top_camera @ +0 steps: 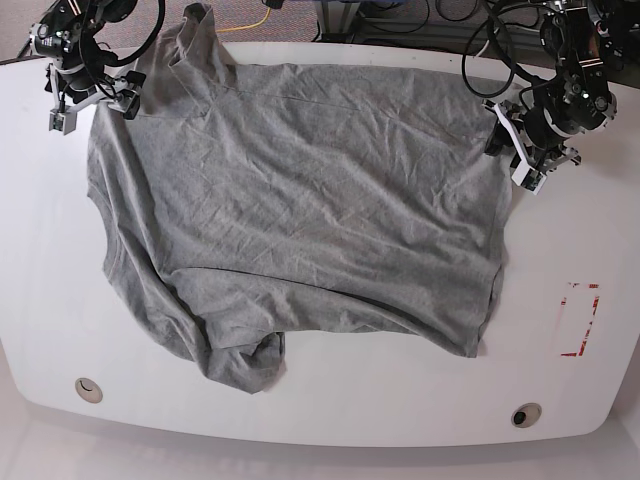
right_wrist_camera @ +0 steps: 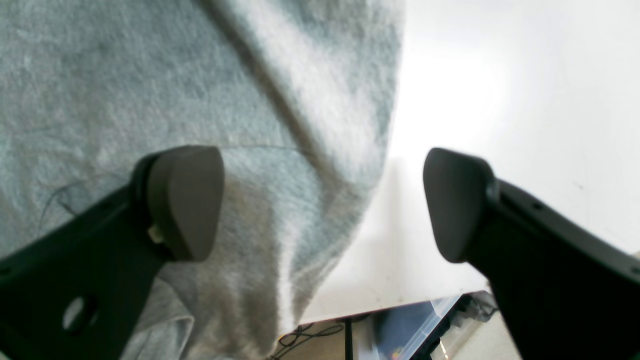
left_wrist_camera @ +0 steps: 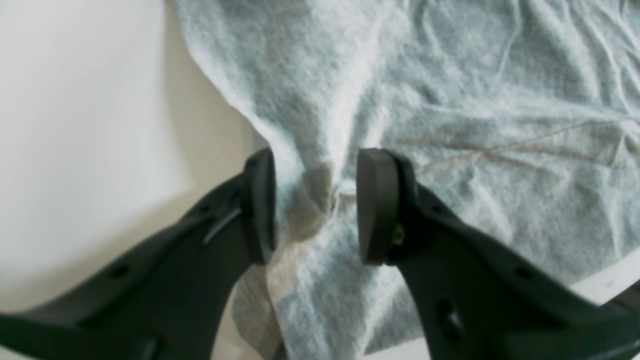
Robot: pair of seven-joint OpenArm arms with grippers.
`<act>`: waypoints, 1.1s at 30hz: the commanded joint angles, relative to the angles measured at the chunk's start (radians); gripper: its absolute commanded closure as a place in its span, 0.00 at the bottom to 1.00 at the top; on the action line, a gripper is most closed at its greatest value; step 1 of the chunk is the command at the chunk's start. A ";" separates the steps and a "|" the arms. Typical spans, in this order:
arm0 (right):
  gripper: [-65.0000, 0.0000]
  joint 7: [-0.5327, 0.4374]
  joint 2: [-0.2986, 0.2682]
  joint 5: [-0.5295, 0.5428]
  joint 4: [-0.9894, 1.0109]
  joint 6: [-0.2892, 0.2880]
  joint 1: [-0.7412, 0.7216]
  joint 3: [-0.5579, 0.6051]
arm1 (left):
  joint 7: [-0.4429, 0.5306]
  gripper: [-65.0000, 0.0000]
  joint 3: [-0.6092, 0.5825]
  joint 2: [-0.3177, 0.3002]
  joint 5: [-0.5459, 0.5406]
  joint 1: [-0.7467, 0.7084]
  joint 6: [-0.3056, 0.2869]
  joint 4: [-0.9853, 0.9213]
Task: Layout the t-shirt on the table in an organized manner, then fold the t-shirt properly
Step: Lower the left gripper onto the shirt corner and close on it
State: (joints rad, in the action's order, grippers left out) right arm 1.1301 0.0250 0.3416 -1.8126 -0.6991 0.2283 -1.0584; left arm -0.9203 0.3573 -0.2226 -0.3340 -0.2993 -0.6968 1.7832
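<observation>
T-shirt (top_camera: pixel 300 210) hem bunched—only left wrist shows.

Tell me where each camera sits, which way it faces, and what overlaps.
Base: overhead, looking down at the table and the spread t-shirt; both arms show at the far corners.
Left wrist: behind the left claw, aimed down at a fold of the t-shirt by its edge; both fingers show.
Right wrist: behind the right claw, aimed down where the t-shirt meets bare table; its jaws stand wide.
Shared: all three show grey shirt on white tabletop.
</observation>
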 commanded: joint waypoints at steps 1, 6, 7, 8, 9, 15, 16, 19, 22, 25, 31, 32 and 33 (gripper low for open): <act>0.08 -0.015 -0.012 0.011 -0.017 0.001 -0.002 -0.003 | 0.016 0.63 0.004 -0.011 -0.010 0.005 -0.001 0.020; 0.08 -0.015 -0.012 0.011 -0.017 0.001 -0.002 -0.003 | 0.016 0.63 0.004 -0.011 -0.010 0.005 -0.001 0.020; 0.08 -0.015 -0.012 0.011 -0.017 0.001 -0.002 -0.003 | 0.016 0.63 0.004 -0.011 -0.010 0.005 -0.001 0.019; 0.08 -0.015 -0.012 0.011 -0.017 0.001 -0.002 -0.003 | 0.016 0.63 0.004 -0.011 -0.010 0.005 -0.001 0.019; 0.08 -0.015 -0.012 0.011 -0.017 0.001 -0.002 -0.003 | 0.016 0.63 0.004 -0.011 -0.010 0.005 -0.001 0.019; 0.08 -0.015 -0.012 0.011 -0.017 0.001 -0.002 -0.003 | 0.016 0.75 0.004 -0.011 -0.010 0.004 -0.001 0.019; 0.08 -0.015 -0.012 0.011 -0.017 0.001 -0.002 -0.003 | 0.016 0.80 0.004 -0.011 -0.010 0.004 -0.001 0.019; 0.08 -0.015 -0.012 0.011 -0.017 0.001 -0.002 -0.003 | 0.016 0.98 0.004 -0.011 -0.009 0.004 -0.001 0.019; 0.08 -0.015 -0.012 0.011 -0.017 0.001 -0.002 -0.003 | 0.016 1.00 0.004 -0.011 -0.009 0.004 -0.001 0.019; 0.08 -0.015 -0.012 0.011 -0.017 0.001 -0.002 -0.003 | 0.016 0.99 0.004 -0.011 -0.009 0.004 -0.001 0.019; 0.08 -0.012 -0.015 0.014 -0.017 0.001 -0.002 -0.003 | 0.016 1.00 0.004 -0.011 -0.010 0.004 -0.001 0.020; 0.08 -0.011 -0.015 0.014 -0.022 0.001 -0.002 -0.003 | 0.016 1.00 0.004 -0.011 -0.010 0.004 -0.001 0.022; 0.08 -0.011 -0.017 0.014 -0.025 0.001 -0.002 -0.003 | 0.016 1.00 0.004 -0.011 -0.010 0.007 -0.001 0.031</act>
State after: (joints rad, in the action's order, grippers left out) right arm 1.1305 0.0246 0.3416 -1.8126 -0.6991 0.2283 -1.0584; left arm -0.9203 0.3573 -0.2226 -0.3340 -0.2993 -0.6971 1.7832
